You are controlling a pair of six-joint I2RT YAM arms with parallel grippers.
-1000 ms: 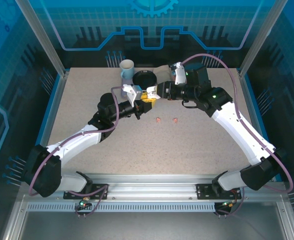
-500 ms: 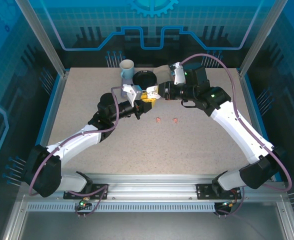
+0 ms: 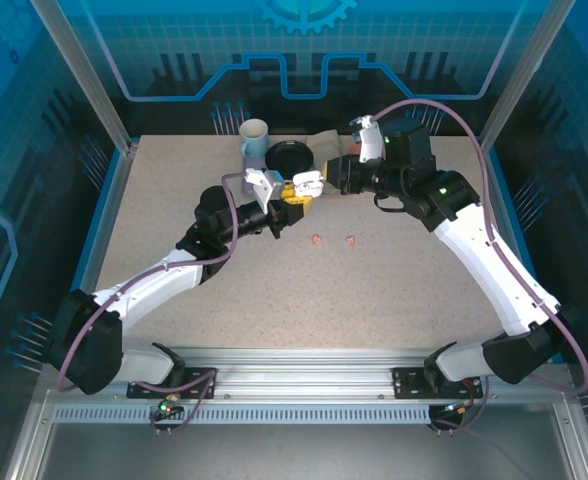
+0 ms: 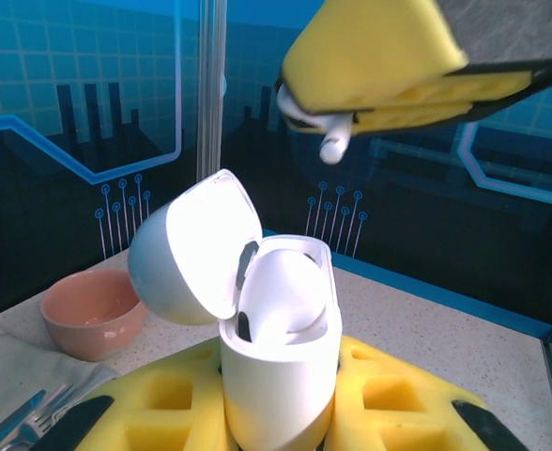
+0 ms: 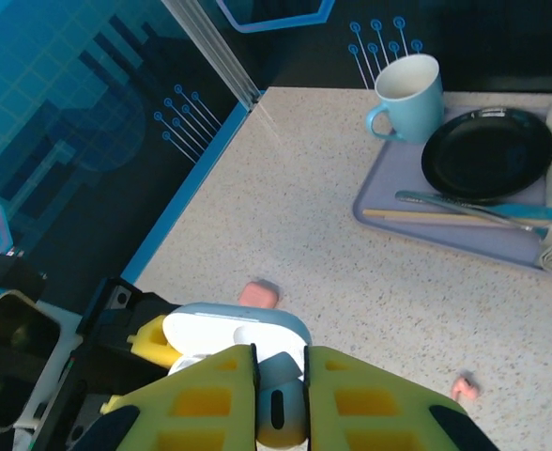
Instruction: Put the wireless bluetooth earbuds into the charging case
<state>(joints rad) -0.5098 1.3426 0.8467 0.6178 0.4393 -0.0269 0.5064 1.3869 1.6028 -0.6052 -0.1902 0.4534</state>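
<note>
L hand (image 4: pixel 278 423) grips open charging case (image 4: pixel 281 348); R hand (image 5: pixel 281 404) pinches 1 white earbud (image 4: pixel 333 141) above it. Earbud prob. light, slick: hold head, stem free.

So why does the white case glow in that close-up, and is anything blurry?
Left wrist view: the open white plastic charging case is overexposed, its lid's inside nearly pure glare; the left arm's yellow foam fingers at the bottom edge are soft. Right wrist view: the right arm's yellow fingers blur likewise, the pale blue mug is crisp. Top external view: evenly lit, sharp.
</note>
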